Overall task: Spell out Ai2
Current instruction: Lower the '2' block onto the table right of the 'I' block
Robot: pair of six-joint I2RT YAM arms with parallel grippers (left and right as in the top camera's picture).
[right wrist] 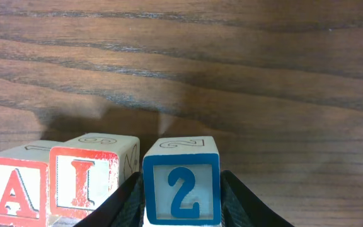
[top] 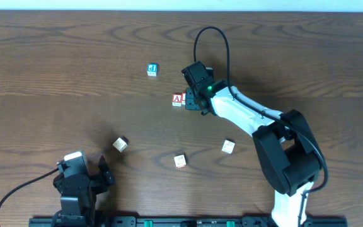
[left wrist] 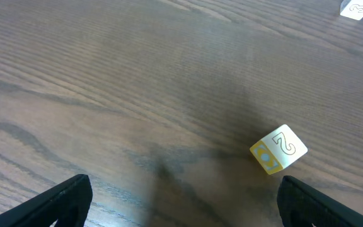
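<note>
The blue-framed wooden 2 block [right wrist: 181, 183], pinched in the right pincer [right wrist: 181, 197] at three o'clock of the red-lettered wooden I block [right wrist: 84, 183], is best set flat on the brown wooden surface [right wrist: 244, 63], squared with its neighbour, before being released.

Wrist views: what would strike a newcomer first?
Three lettered blocks stand in a row on the wooden table: a red A block, a red I block, and a blue 2 block between the fingers of the right gripper. In the left wrist view a yellow 2 block lies apart from another block in the top right corner.
</note>
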